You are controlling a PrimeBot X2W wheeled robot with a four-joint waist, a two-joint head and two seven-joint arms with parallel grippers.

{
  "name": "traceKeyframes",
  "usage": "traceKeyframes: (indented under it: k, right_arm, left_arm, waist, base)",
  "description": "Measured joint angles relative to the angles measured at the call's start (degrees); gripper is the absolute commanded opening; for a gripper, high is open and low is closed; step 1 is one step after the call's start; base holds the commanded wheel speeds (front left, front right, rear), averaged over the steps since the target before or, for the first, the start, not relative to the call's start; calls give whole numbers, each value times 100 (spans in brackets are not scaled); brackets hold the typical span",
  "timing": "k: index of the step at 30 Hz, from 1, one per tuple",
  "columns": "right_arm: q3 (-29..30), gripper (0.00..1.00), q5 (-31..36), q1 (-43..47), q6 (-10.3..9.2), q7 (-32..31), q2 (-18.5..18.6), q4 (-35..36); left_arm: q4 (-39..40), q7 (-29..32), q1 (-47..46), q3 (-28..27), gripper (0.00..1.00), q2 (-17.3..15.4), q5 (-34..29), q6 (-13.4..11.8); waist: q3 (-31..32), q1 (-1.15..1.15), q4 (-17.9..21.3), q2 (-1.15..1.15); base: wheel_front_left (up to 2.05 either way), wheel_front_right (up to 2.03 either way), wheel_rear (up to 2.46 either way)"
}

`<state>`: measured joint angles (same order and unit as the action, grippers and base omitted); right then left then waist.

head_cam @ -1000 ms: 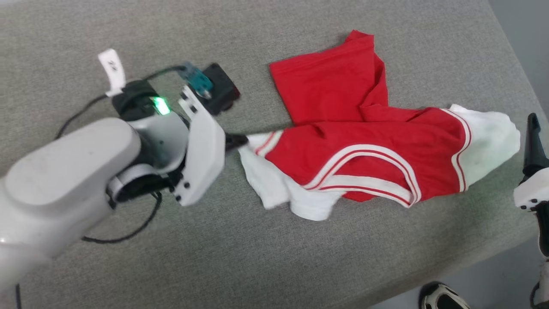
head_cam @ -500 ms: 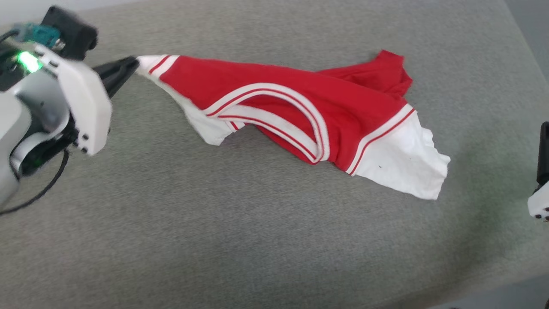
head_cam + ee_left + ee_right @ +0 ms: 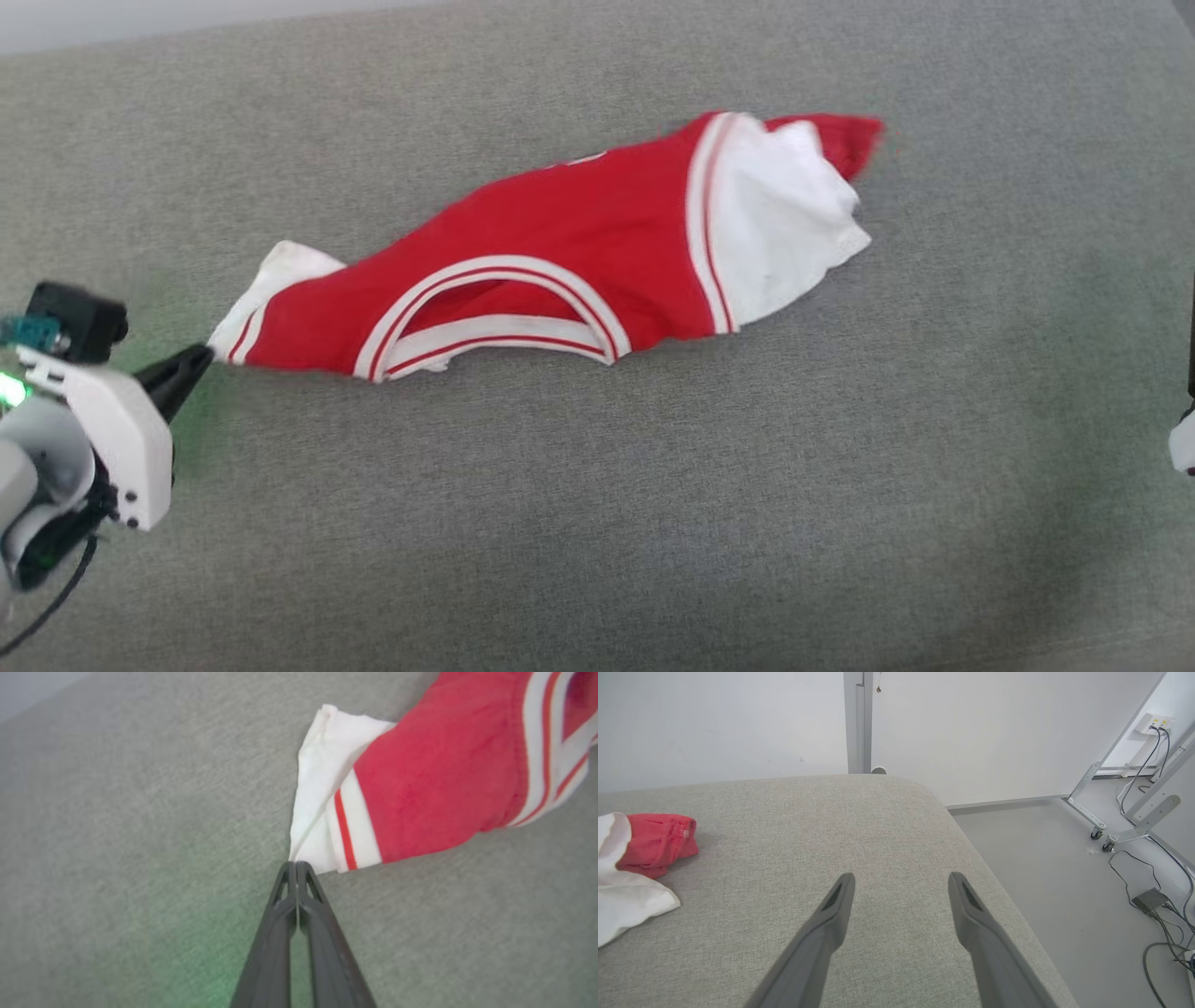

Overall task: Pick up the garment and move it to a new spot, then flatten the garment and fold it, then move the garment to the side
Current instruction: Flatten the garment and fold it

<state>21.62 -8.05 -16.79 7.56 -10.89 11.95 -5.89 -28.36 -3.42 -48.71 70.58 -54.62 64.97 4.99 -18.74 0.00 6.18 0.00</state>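
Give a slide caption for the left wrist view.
Left end effector pinching white corner of red jersey on grey fabric surface.

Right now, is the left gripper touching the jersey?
Touching. The left wrist view shows the left gripper, fingers shut on the white corner of the jersey.

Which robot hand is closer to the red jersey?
Left. The left hand is shut on the jersey's white corner, touching it. The right hand is open over the grey cushion, apart from the jersey's other end.
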Motion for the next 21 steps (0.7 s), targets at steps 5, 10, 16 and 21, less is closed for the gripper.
traceKeyframes:
  k: [5, 10, 16, 21]
  right_arm:
    - [-43, 100, 5, 68, 0, -143, 49, 120]
    - [-355, 100, -70, 71, 0, -349, 135, 165]
    - [-1077, 100, -371, 86, 0, -872, 561, 172]
    - [-1731, 100, -836, -29, 0, -1560, 1093, 143]
  left_arm:
    - [-205, -167, 207, 49, 0, 191, -63, 4]
    - [-430, -561, 264, -62, 42, 458, 7, 23]
    - [-463, -1079, 651, -376, 100, 757, 162, -271]
    - [-120, -1148, 1063, -1287, 100, 1212, -99, -666]
  waist:
    - [29, 0, -80, 0]
    - [91, 0, -144, 0]
    - [148, 0, -328, 0]
    - [150, 0, -622, 0]
  base:
    - [0, 0, 0]
    - [0, 0, 0]
    - [0, 0, 0]
    - [0, 0, 0]
